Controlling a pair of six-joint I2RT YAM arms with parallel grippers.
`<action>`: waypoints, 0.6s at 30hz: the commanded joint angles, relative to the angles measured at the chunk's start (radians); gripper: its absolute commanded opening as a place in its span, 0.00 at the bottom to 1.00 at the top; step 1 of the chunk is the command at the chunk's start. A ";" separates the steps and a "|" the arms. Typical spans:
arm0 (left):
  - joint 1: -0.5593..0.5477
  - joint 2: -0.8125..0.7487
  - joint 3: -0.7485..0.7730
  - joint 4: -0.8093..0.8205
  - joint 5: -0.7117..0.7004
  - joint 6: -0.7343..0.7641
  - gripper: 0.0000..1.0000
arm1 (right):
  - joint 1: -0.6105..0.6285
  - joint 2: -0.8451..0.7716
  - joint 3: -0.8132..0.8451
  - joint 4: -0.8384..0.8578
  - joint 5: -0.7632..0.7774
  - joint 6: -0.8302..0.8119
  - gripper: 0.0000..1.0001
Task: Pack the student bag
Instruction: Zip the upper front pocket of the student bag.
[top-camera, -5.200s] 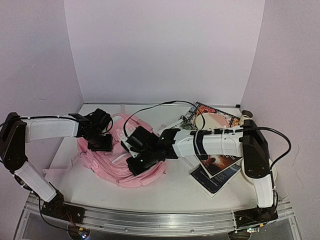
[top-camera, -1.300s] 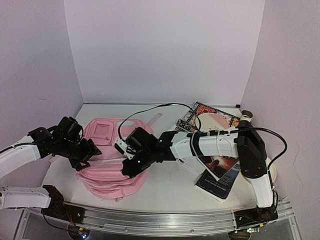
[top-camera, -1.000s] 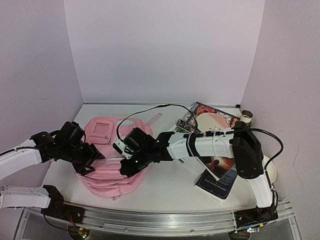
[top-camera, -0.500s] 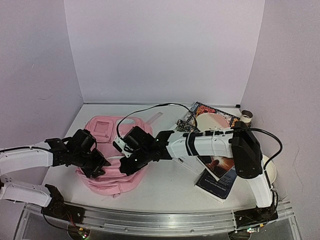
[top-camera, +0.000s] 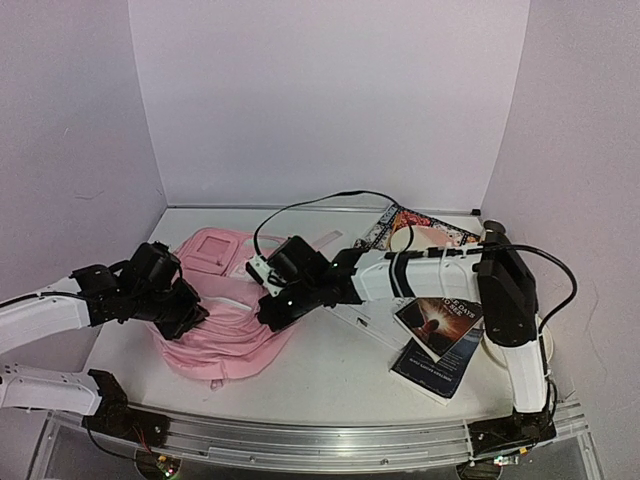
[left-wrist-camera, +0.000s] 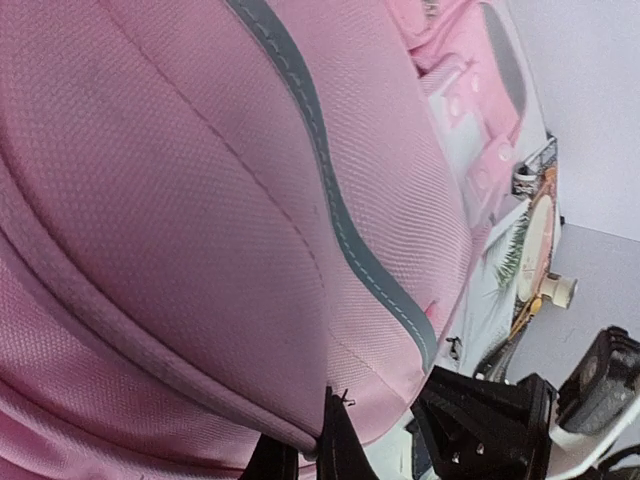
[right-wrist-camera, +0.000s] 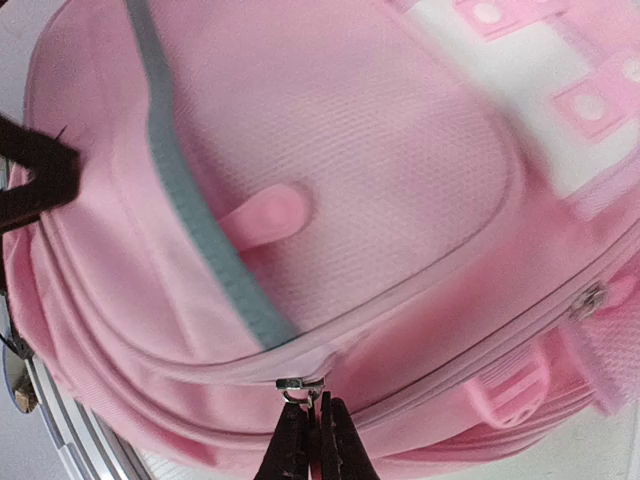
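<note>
The student bag (top-camera: 225, 325) is a soft pale-pink backpack lying flat at the left of the table, its white patch (top-camera: 208, 255) toward the back. My left gripper (top-camera: 186, 315) is at the bag's left edge. In the left wrist view it (left-wrist-camera: 305, 445) is shut on a piped seam of the bag (left-wrist-camera: 200, 200). My right gripper (top-camera: 272, 312) is at the bag's right side. In the right wrist view it (right-wrist-camera: 312, 425) is shut on the metal zip pull (right-wrist-camera: 298, 384) of a zip along the bag (right-wrist-camera: 330, 180).
To the right of the bag, under the right arm, lie a dark book (top-camera: 440, 330), a patterned book (top-camera: 418, 222) and a pale plate (top-camera: 546, 345). A small roll (top-camera: 493, 232) stands at the back right. Walls close in the left, back and right.
My left gripper has shut on the bag's seam. The right gripper has moved right and back with the zip pull. The bag has shifted and flattened.
</note>
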 joint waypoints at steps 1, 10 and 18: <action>0.000 -0.072 0.120 -0.148 -0.110 0.064 0.00 | -0.103 -0.092 -0.034 -0.044 0.107 -0.050 0.00; 0.000 -0.165 0.167 -0.298 -0.081 0.065 0.00 | -0.190 -0.044 0.031 -0.044 0.103 -0.089 0.00; 0.000 -0.186 0.180 -0.344 -0.065 0.053 0.00 | -0.202 0.001 0.106 -0.038 -0.047 -0.139 0.00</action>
